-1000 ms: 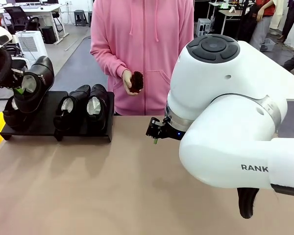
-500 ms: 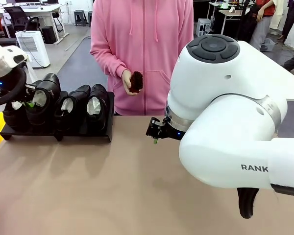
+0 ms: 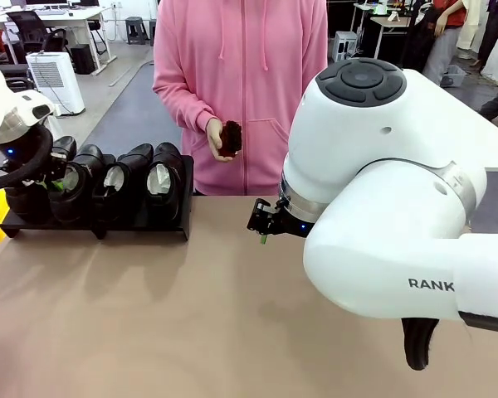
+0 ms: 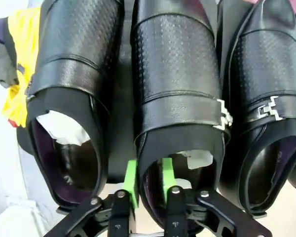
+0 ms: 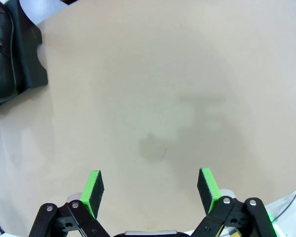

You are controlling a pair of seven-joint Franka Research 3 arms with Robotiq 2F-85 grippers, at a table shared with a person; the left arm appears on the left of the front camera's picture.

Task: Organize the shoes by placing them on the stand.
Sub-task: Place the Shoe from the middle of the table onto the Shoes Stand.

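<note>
Black glossy leather shoe (image 4: 177,98) rests on the matte black stand (image 3: 141,217), heel rim between the left end effector's (image 4: 148,180) slightly parted green pads; right end effector (image 5: 150,190) gapes empty.

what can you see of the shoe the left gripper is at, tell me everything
The shoe is glossy black leather with a perforated vamp, a broad strap and a small silver buckle at one side. Crumpled white paper shows at the toe end of its opening. It sits upright on the black stand, second from the robot's left in a row of four, packed close between its neighbours. The left gripper straddles its heel rim, one green pad inside the opening and one outside.
</note>
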